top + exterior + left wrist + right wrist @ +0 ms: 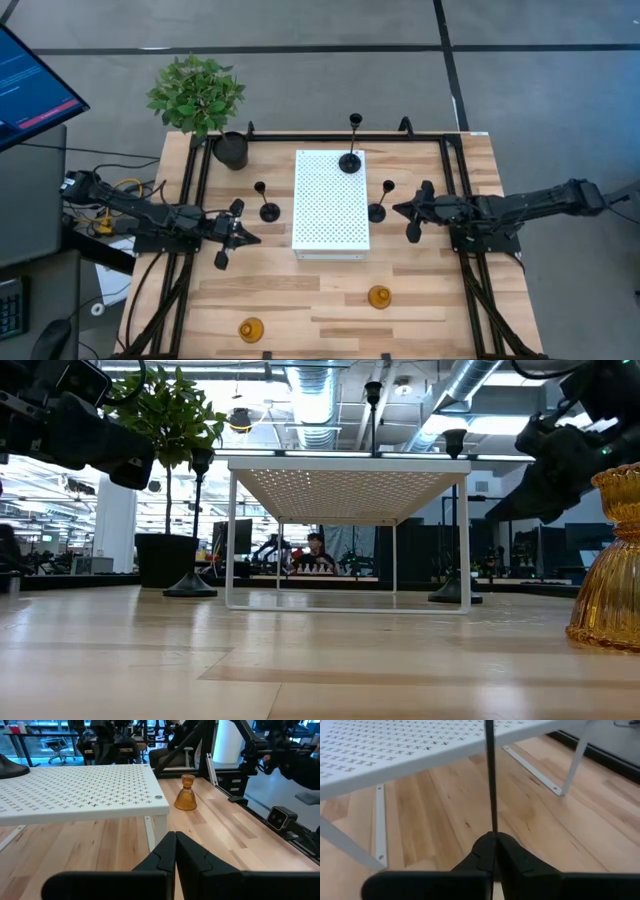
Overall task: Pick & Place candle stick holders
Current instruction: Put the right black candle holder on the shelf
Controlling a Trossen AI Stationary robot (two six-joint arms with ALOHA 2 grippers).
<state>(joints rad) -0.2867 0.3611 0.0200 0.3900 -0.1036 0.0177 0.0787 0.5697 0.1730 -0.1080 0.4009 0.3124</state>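
From above, you see the white perforated rack at the middle of the wooden table, with one black candle stick holder already standing on its far end. A second black holder waits on the wood just left of the rack, and a third black holder stands just right of it, where your right gripper is still short of its stem. Two amber holders sit on the near boards, well apart from the rack. Your left gripper hangs near the rack's left edge, empty.

At table height, the rack's legs frame the room behind it and an amber holder looms close on the right; the grip itself is not clear here.

Through the left wrist, the fingers are pressed together on nothing, likely parked out of the way.

Through the right wrist, the fingers are closed on nothing, with the thin dark stem just ahead of them.
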